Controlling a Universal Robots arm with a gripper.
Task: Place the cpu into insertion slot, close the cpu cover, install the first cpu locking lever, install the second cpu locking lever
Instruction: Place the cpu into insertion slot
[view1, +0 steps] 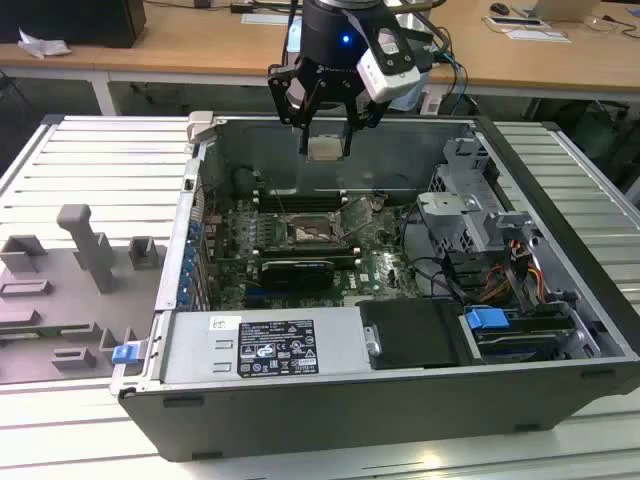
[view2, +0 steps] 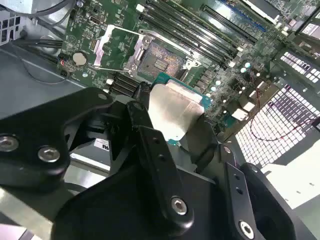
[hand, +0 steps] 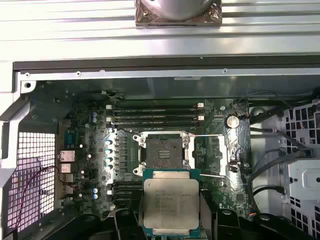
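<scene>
My gripper (view1: 325, 150) hangs above the open computer case, shut on the cpu (view1: 325, 148), a small flat square chip with a pale metal top. In both wrist views the cpu (hand: 171, 202) (view2: 175, 107) sits between the black fingers (view2: 145, 120), held well above the motherboard. The insertion slot (hand: 163, 150) (view2: 160, 60) (view1: 318, 232) lies bare below it, a dark square socket with a silver rim. The cpu cover (hand: 220, 155) (view2: 112, 45) is swung open beside the socket. Thin wire locking levers (hand: 210, 136) stand released along the socket's sides.
Long memory slots (hand: 155, 114) run beside the socket. A black graphics card (view1: 295, 270) lies nearer the front, then the silver power supply (view1: 270, 345). Drive cage (view1: 470, 215) and cables (view1: 520, 270) fill the exterior view's right. Grey fixtures (view1: 90, 245) stand outside the case.
</scene>
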